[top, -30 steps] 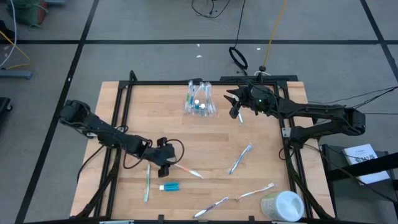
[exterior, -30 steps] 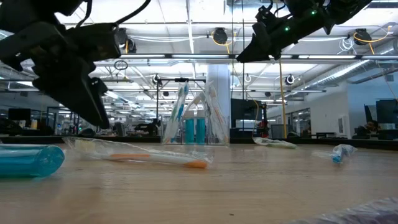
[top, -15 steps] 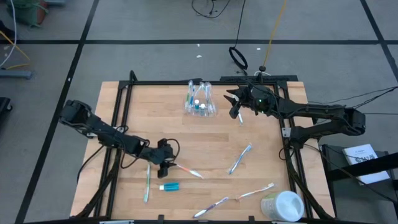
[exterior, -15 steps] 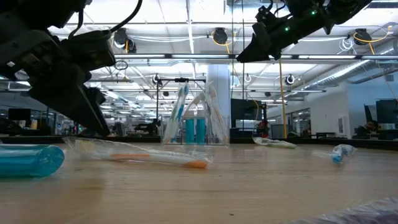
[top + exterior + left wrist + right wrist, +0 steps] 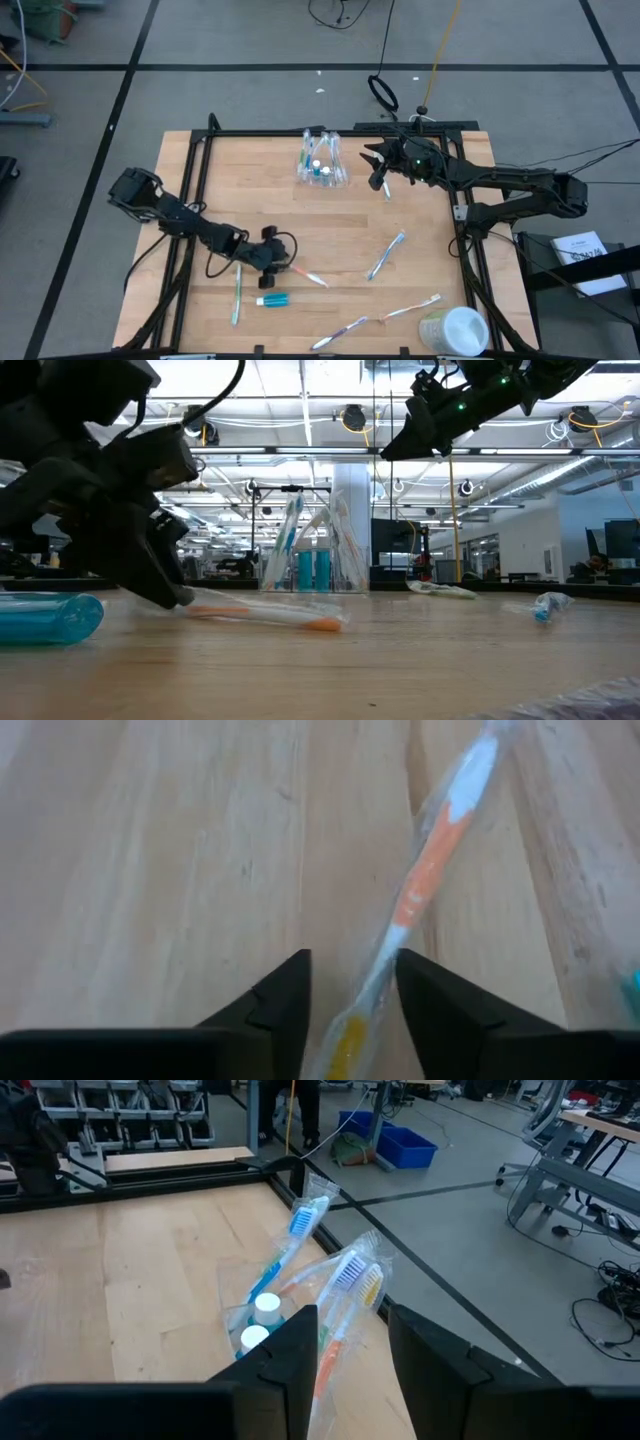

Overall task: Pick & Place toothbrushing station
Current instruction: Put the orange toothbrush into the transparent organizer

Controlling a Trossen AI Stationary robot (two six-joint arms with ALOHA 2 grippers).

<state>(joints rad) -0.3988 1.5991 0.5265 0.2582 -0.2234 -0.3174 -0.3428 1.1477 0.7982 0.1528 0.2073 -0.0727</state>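
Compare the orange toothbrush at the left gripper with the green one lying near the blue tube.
The orange toothbrush lies between the fingers of the left gripper; the green toothbrush lies untouched. The orange one runs slantwise toward the table's middle, while the green one runs nearly front to back beside the blue tube. Both lie flat on the wooden table, in clear wrappers.

This is a big robot lab or workshop. The wooden surface sits in a black metal frame on a grey floor with dark lines. Loose cables lie on that floor. Beyond the surface is a wide, open room with long rows of ceiling lights, desks with dark screens, shelves of bins and blue crates.
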